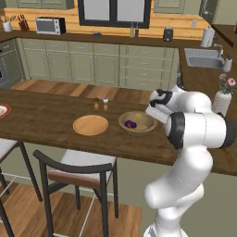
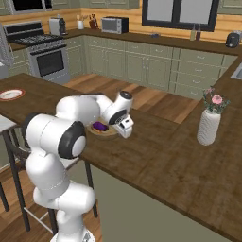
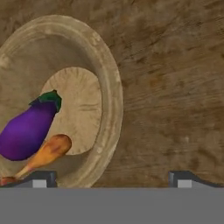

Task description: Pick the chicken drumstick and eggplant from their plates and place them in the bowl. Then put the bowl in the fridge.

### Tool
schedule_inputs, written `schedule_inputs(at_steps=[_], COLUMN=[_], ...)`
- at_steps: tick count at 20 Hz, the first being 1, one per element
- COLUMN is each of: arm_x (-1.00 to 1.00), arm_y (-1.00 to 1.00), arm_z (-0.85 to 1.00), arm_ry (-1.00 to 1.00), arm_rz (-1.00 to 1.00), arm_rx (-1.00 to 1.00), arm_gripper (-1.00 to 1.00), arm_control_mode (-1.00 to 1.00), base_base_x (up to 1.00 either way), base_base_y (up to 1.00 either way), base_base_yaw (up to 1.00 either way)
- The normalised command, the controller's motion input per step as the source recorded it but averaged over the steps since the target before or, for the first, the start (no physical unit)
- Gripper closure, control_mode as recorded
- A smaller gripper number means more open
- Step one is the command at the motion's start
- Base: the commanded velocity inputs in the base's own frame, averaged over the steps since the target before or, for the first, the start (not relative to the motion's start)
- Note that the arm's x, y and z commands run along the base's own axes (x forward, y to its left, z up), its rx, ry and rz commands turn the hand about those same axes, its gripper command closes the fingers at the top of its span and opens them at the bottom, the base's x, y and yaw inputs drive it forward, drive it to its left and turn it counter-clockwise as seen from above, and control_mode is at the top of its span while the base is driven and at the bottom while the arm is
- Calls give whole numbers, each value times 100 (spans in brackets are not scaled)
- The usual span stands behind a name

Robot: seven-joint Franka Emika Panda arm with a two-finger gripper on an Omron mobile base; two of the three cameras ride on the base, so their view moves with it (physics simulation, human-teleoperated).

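Observation:
The wooden bowl [image 1: 143, 128] [image 2: 108, 134] [image 3: 111, 87] stands on the island counter. Inside it lie the purple eggplant [image 1: 130, 123] [image 2: 99, 126] [image 3: 26, 131] and the golden chicken drumstick [image 3: 48, 153], side by side. My gripper [image 1: 153, 112] [image 2: 126, 128] [image 3: 113, 179] hovers open over the bowl's right rim, pointing down, with nothing between its fingers. The flat tan wooden plate [image 1: 90, 125] sits bare to the left of the bowl. The white plate with the red rim [image 1: 2, 110] [image 2: 10, 94] rests at the counter's far left end. The fridge is only partly in view.
Two small shakers [image 1: 101, 102] stand behind the tan plate. A white vase with pink flowers [image 1: 223, 99] [image 2: 209, 125] is on the counter to the right. A stool [image 1: 78, 171] stands in front of the island. A sink [image 1: 203, 58] lies at the back right.

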Motion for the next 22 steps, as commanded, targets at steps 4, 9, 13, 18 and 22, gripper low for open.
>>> schedule_inputs(at_steps=[4, 9, 13, 18, 22], arm_x=[67, 53, 12, 16, 0], arm_y=[0, 0, 10, 32, 9], arm_z=[-47, -23, -44, -42, -5], arm_ry=[0, 0, 0, 0, 0], arm_rz=[0, -1, -3, -7, -3], arm_rx=[7, 0, 0, 0, 0], arm_gripper=[-100, -100, -100, 100, 100], arm_control_mode=[-100, -100, -100, -100, -100], base_base_x=[0, 0, 0, 0, 0], base_base_y=[0, 0, 0, 0, 0], base_base_yaw=[0, 0, 0, 0, 0])
